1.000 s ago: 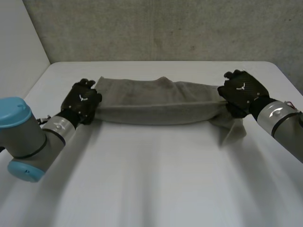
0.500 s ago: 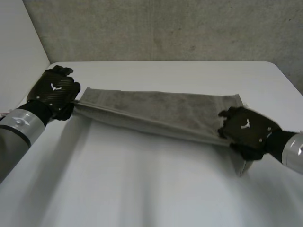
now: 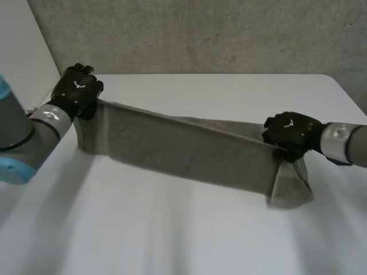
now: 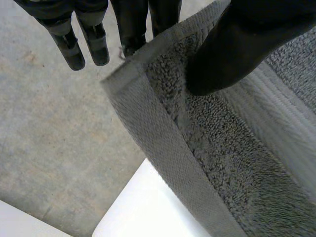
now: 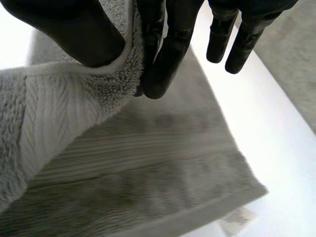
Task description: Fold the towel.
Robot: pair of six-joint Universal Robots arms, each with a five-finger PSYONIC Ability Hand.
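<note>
My left hand [image 3: 77, 91] and right hand [image 3: 292, 133] each pinched a towel [image 3: 183, 149] end; I judged level, even tension best for lowering.

No words or numbers can be read anywhere. A small white tag [image 5: 236, 217] at a corner of the grey towel [image 5: 123, 163] carries faint print too small to make out. The backs of the left robot hand [image 3: 77, 91] and the right robot hand [image 3: 292, 132] each bear a small white winged emblem [image 3: 291, 122], without letters.
</note>
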